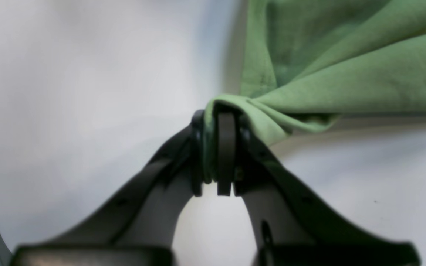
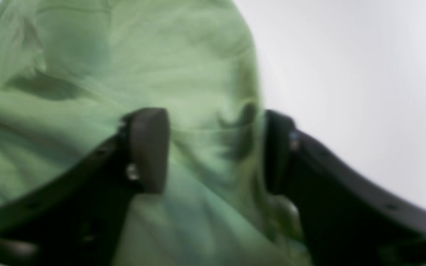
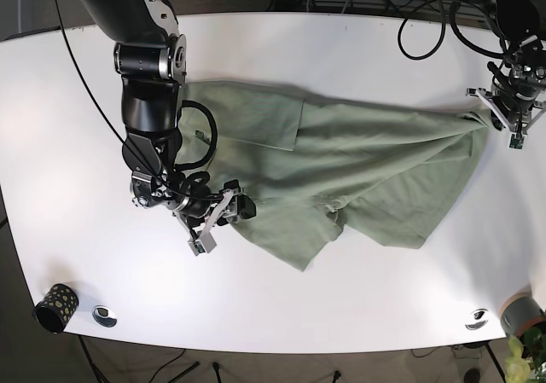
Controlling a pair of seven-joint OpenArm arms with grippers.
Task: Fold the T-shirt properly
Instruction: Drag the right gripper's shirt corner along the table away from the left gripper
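A green T-shirt (image 3: 358,161) lies crumpled and partly spread on the white table (image 3: 341,50). My left gripper (image 3: 492,110), at the right of the base view, is shut on a bunched corner of the shirt (image 1: 272,118) at its far right end. In the left wrist view the gripper (image 1: 218,118) pinches the fabric just above the table. My right gripper (image 3: 232,209) is at the shirt's lower left edge. In the right wrist view this gripper (image 2: 213,147) is open, and the shirt's cloth (image 2: 183,74) lies between its fingers (image 2: 150,147).
A dotted black cup (image 3: 55,306) and a small metal disc (image 3: 104,316) sit at the front left corner. Another disc (image 3: 476,318) and a potted plant (image 3: 522,319) are at the front right. Cables (image 3: 426,25) hang over the back edge.
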